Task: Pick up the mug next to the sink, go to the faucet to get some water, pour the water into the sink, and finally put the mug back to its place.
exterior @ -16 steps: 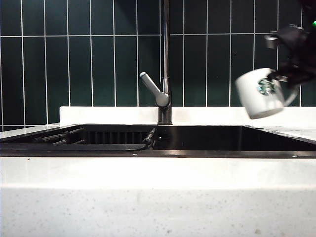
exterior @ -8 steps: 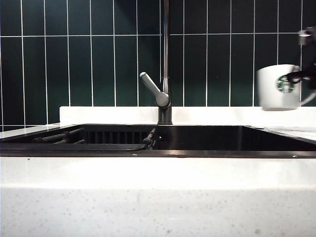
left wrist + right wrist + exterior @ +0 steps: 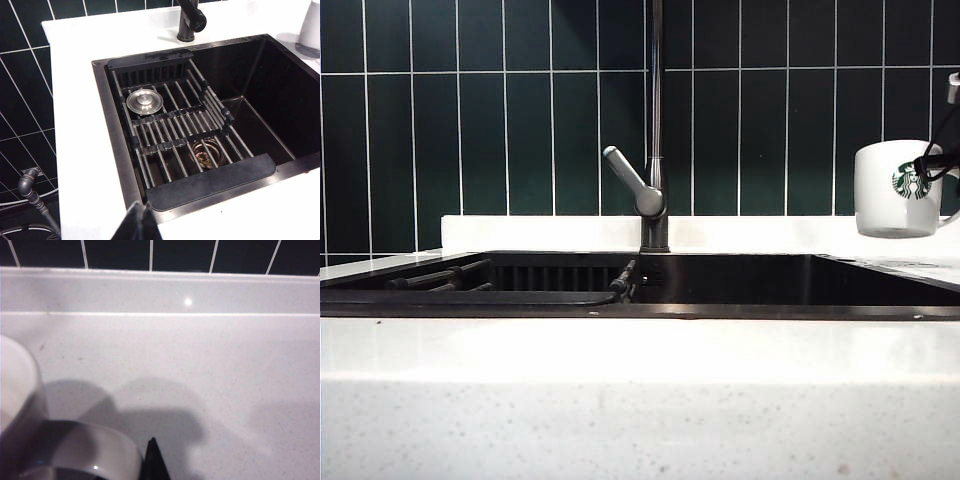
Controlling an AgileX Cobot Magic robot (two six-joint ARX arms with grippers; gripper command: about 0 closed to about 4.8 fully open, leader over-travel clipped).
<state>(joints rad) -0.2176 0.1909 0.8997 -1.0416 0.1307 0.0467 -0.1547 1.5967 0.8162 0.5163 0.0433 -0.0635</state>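
The mug now stands upright, where a second ago it hung tilted with its mouth toward the sink, and it has moved rightward and lower. It hangs just above the counter to the right of the sink, not clearly touching the stone. The right gripper is clenched on the mug's handle at the exterior view's right edge; its fingers cross the logo side. Bare counter lies open beyond its fingertips up to the backsplash. The left gripper, fingers pressed together and holding nothing, hovers over the sink's near left rim. One mug, one faucet, one sink rack, one round strainer.
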